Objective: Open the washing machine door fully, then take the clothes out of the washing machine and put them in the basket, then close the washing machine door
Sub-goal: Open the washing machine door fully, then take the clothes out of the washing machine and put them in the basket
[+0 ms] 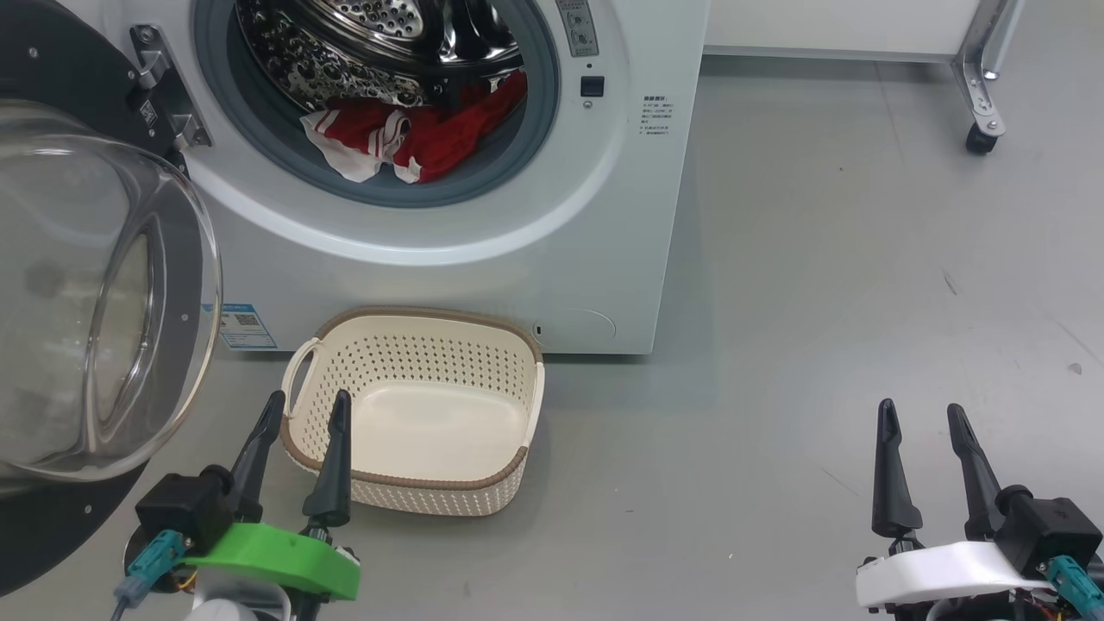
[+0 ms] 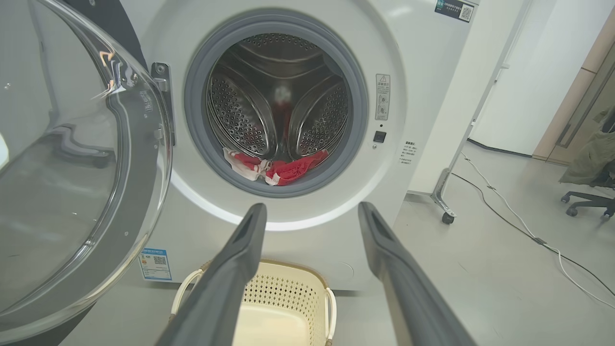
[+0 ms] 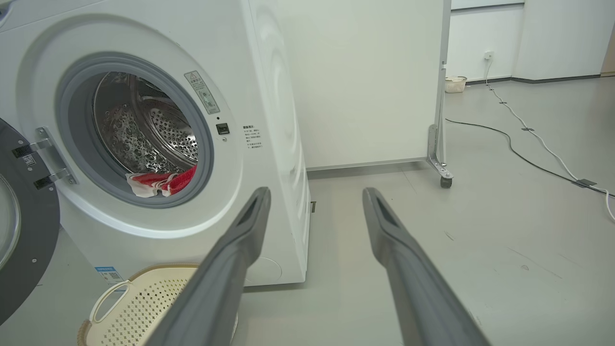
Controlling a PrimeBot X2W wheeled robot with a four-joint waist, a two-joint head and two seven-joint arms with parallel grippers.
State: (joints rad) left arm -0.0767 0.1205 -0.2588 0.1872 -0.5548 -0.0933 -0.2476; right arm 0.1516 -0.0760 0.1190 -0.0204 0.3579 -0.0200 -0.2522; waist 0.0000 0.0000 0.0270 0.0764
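The white washing machine (image 1: 595, 259) stands with its door (image 1: 95, 293) swung wide to the left, glass bowl bulging outward. Red clothes (image 1: 414, 134) with white trim lie at the drum's front lip, also seen as clothes (image 2: 283, 169) and clothes (image 3: 163, 182). The cream basket (image 1: 509, 470) sits on the floor below the opening and holds nothing. My left gripper (image 1: 306, 410) is open at the basket's left rim. My right gripper (image 1: 923, 414) is open over bare floor far to the right. Neither touches anything.
A white wheeled partition with a caster (image 1: 979, 138) stands right of the washer. Cables (image 2: 528, 230) run across the grey floor. An office chair (image 2: 591, 192) sits at the far right. A second small basket (image 3: 455, 84) rests by the far wall.
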